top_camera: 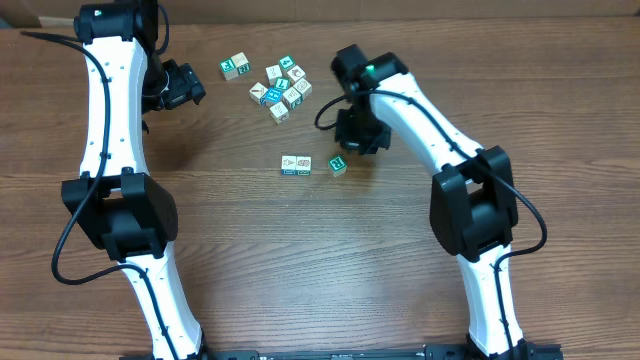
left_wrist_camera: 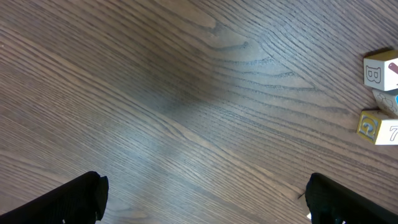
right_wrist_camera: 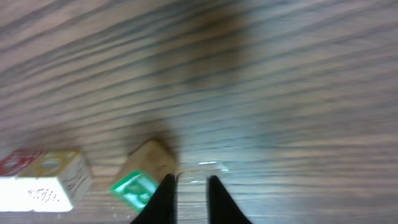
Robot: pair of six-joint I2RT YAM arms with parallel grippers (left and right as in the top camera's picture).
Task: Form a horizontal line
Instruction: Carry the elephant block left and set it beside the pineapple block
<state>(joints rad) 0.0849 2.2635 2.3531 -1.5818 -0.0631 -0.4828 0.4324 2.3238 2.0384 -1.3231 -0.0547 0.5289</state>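
Observation:
The horizontal line is two cream-and-teal cubes set side by side near the table's middle, seen at the lower left in the right wrist view. A third cube with a green face lies turned askew just right of them, a small gap away. My right gripper hovers right of and behind that cube. In its wrist view its fingers stand almost together with nothing between them, the left fingertip against the green-faced cube. My left gripper is wide open at the far left, over bare wood.
An irregular bunch of similar cubes lies at the back centre, with a pair of cubes to its left. Three of these cubes show at the right edge of the left wrist view. Both white arms flank the work area.

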